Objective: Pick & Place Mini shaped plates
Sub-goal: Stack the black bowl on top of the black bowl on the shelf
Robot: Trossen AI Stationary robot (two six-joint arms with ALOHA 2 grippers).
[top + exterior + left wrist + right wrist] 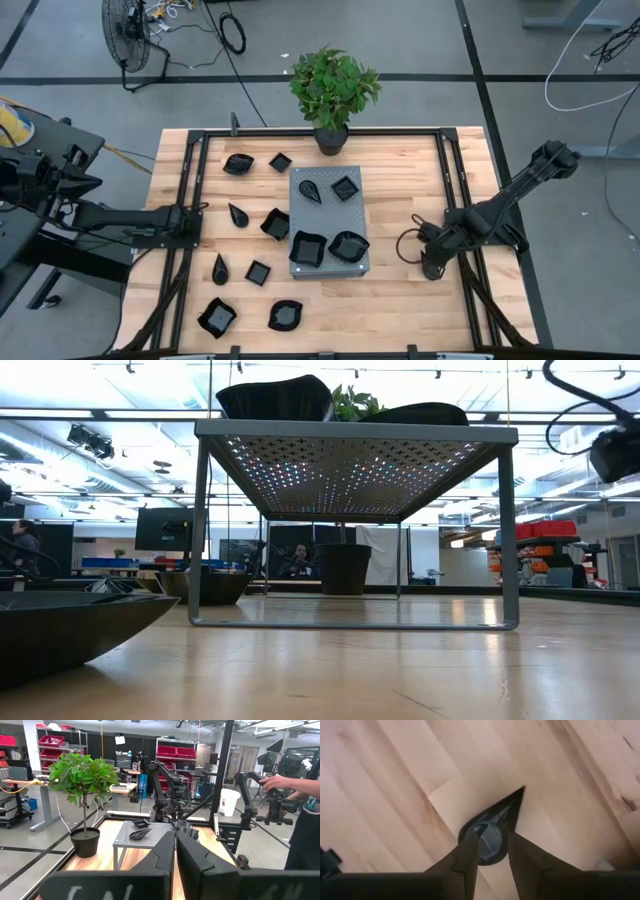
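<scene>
The right pincer is down at the bench, well to the right of the grey perforated stand, part open over a teardrop plate. Four mini plates sit on the stand; others lie on the bench to its left. The left pincer, fingers together, waits beyond them, holding nothing.

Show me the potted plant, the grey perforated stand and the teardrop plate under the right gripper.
potted plant [334,85]: high view, leaves.
grey perforated stand [327,208]: high view, bare top.
teardrop plate [494,831]: right wrist view, centre, between the gripper's fingers.
</scene>
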